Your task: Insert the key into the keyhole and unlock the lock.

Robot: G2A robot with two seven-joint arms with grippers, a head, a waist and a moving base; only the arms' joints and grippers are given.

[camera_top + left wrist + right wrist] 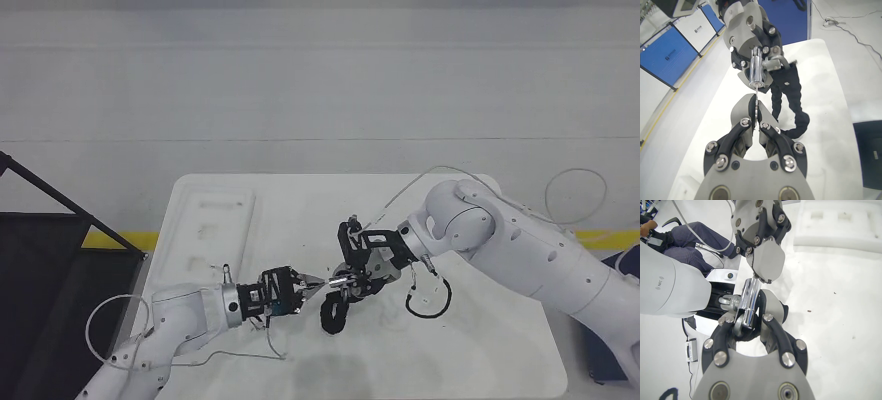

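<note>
While the left claw (755, 103) pinches the key (757, 92) by its flat bow, blade tip meeting the keyhole (756, 83) | right claw (753, 311) clamps the chrome lock (756, 71) above the counter (819, 75) | likely light, rigid, slick metal; thin blade could bend, so grip bow flat, body firmly.

Left tool (755, 102) and right tool (751, 311) nose to nose; lock (756, 73), black cable (789, 91) block gap.

White table (480, 350), foam tray (215, 235) near one edge
</note>
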